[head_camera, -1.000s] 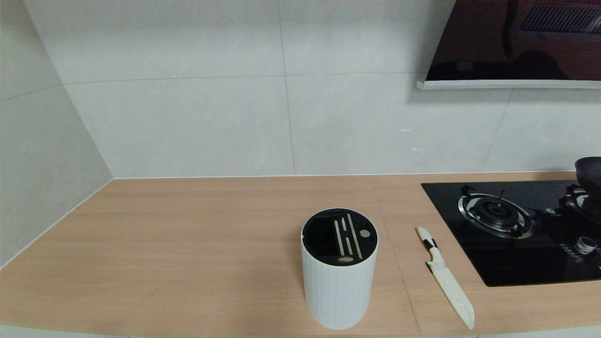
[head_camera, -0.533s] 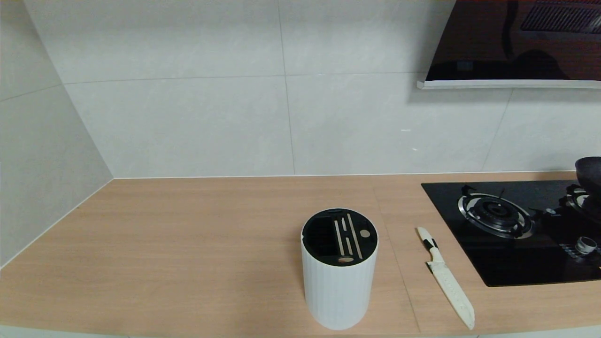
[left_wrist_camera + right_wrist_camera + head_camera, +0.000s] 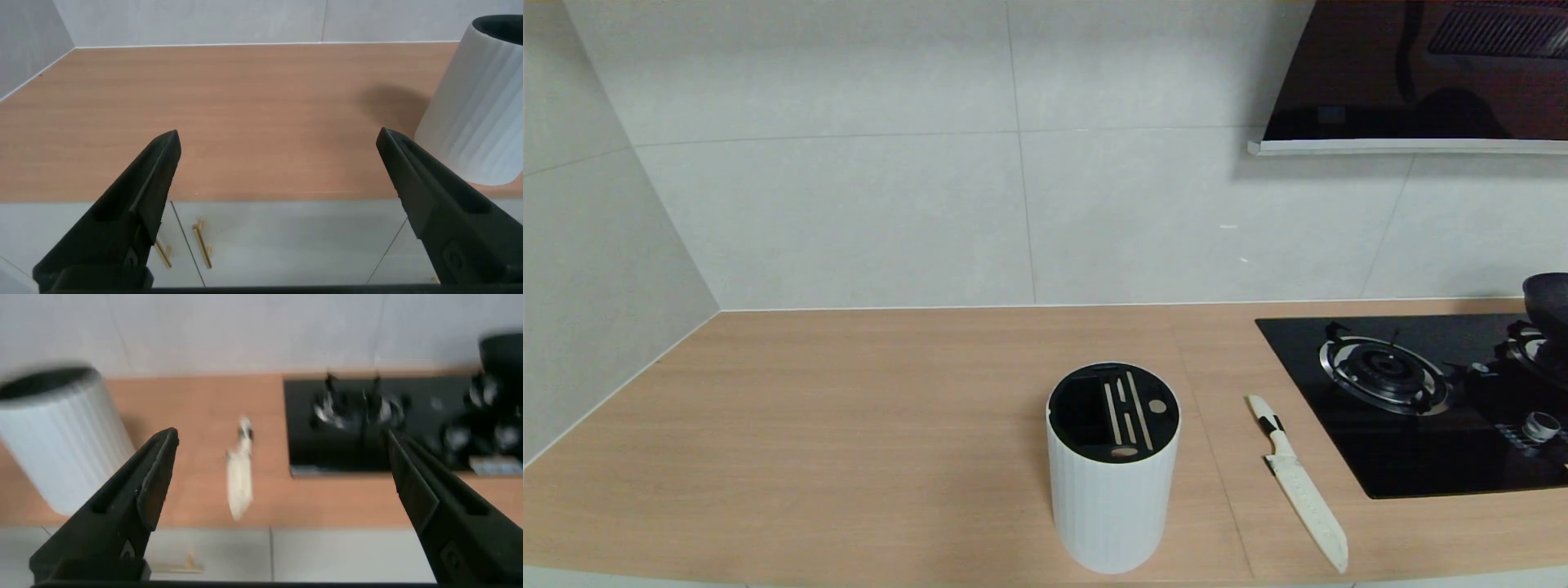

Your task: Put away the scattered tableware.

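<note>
White and ribbed, a cylindrical knife holder (image 3: 1112, 506) is stood upright on the wooden worktop (image 3: 849, 425), in the lower middle of the head view. Its black top insert (image 3: 1086, 416) is cut with several narrow slots, one larger rectangular opening and two small round holes.

A cream-white knife (image 3: 1297, 482) is laid flat on the worktop in the lower right of the same frame. It is placed between the holder and the black glass hob (image 3: 1421, 449) and touches neither. Its handle, marked by a black band, is pointed toward the wall, and its blade tip is pointed toward the worktop's front edge.

A round burner ring (image 3: 1384, 374) is seen on the hob, and a dark pot (image 3: 1547, 302) is cut off at the far right edge. A dark range hood (image 3: 1421, 73) is mounted at the upper right, against pale wall tiles (image 3: 931, 163).

The left end effector (image 3: 276, 139) is held with its fingers spread wide and nothing between them, above the worktop's front edge. The holder (image 3: 482, 106) is seen beyond one finger, and brass cabinet handles (image 3: 201, 245) are seen below the edge.

The right end effector (image 3: 279, 439) is likewise spread wide and holds nothing. Between its fingers the knife (image 3: 238, 478) is seen, blurred, with the holder (image 3: 61, 433) to one side and the hob (image 3: 368, 425) to the other.
</note>
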